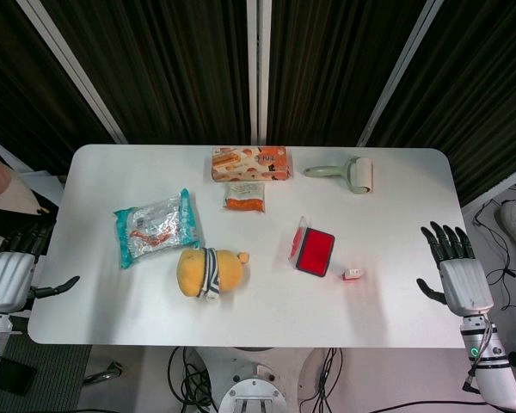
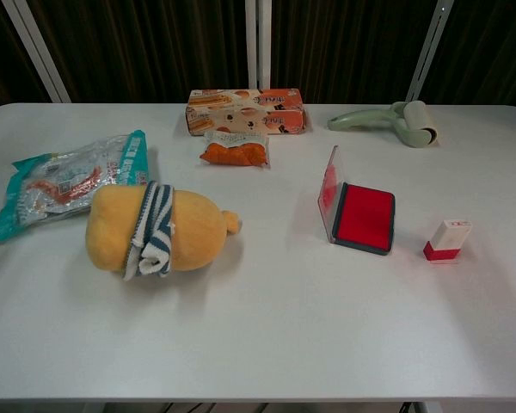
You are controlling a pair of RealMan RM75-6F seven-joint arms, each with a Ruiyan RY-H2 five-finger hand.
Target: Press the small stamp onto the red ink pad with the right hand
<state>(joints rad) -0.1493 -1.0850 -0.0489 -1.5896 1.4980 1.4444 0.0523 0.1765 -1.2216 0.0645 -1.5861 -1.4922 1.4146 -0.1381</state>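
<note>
From the head view, the white tabletop (image 1: 396,215) carries the red ink pad (image 1: 315,251) right of centre, its clear lid (image 1: 297,239) standing up along its left edge. Just beside the pad's lower right corner, apart from it, lies the small stamp (image 1: 353,274), white with a red end. The right hand (image 1: 454,267) hangs off the tabletop's right edge, well apart from the stamp, fingers spread and straight with nothing in them. The left hand (image 1: 13,271) sits off the left edge, fingers likewise apart and holding nothing. A yellow plush toy with a striped scarf (image 1: 210,272) lies left of the pad, a teal snack bag (image 1: 157,227) further left, an orange packet (image 1: 243,197) and a printed box (image 1: 250,163) toward the back, and a pale green lint roller (image 1: 347,172) at the back right.

Across the chest view, neither hand shows. The ink pad (image 2: 364,218) lies open, lid (image 2: 328,191) tilted up on its left side. The stamp (image 2: 447,240) stands upright to its right, near but not touching. The plush toy (image 2: 159,231) lies on its side at left, with the snack bag (image 2: 69,181) behind it.
</note>
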